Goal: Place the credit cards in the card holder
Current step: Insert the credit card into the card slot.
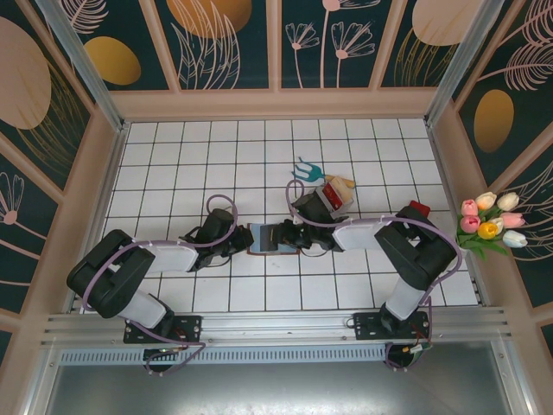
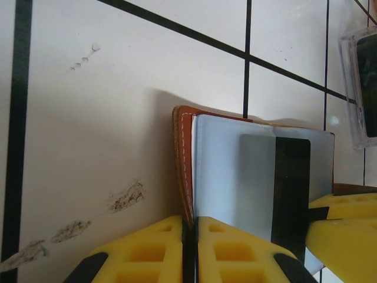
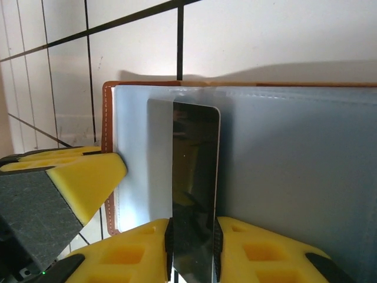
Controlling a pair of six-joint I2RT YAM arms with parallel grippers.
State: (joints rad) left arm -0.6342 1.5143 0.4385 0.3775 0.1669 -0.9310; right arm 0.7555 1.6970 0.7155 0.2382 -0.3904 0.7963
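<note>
At centre of the top view, my left gripper (image 1: 233,244) pinches the wallet's (image 1: 264,239) left edge, fingers narrowed on the leather. Just right, my right gripper (image 1: 299,235) clamps a dark card (image 3: 195,171) over the wallet's pale lining.

The left arm (image 1: 130,277) and right arm (image 1: 423,255) are black with pale grey forearm shells; a lilac cable (image 1: 221,197) loops along each; the bases (image 1: 164,329) are flat black plates; the fingers (image 2: 153,253) are bright yellow, moulded with square recesses, backed in dark grey.
</note>
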